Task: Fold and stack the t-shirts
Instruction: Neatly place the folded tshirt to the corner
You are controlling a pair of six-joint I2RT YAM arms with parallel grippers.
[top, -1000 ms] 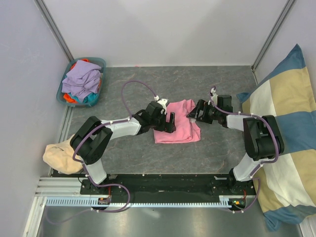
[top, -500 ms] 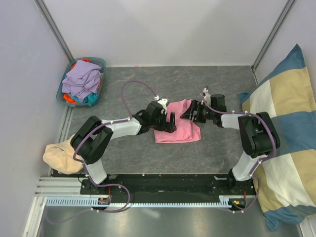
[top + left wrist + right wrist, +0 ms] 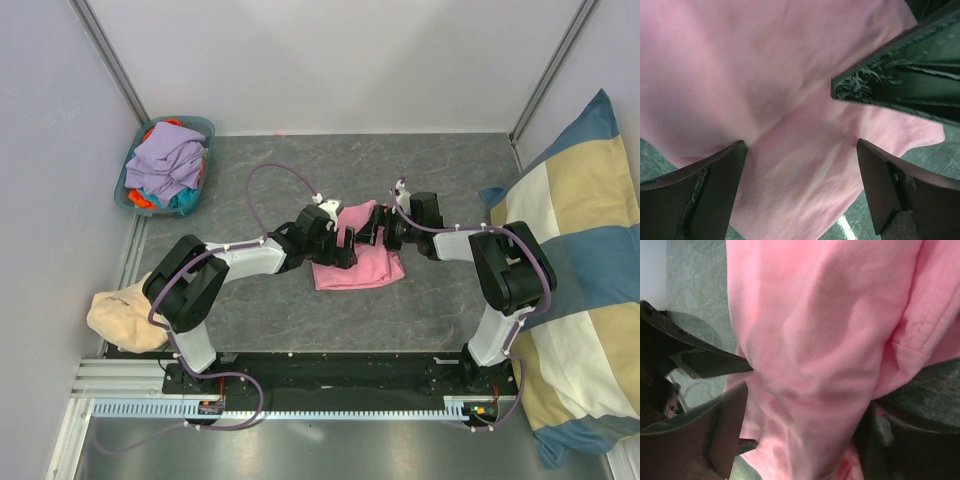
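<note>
The left hand (image 3: 346, 247) is wide open low over the pink t-shirt (image 3: 362, 268), holding nothing. The right hand (image 3: 374, 233), also wide open, has a fold between its fingers, not clamped. The t-shirt lies mid-desk (image 3: 250, 165).

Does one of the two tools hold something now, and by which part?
Nothing is held. The left tool and right tool both stand open over the pink t-shirt, neither closed on it.

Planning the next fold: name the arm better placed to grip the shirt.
Right, probably: the right gripper, open, straddles a raised fold of the pink t-shirt; the left gripper hangs over flat cloth.
</note>
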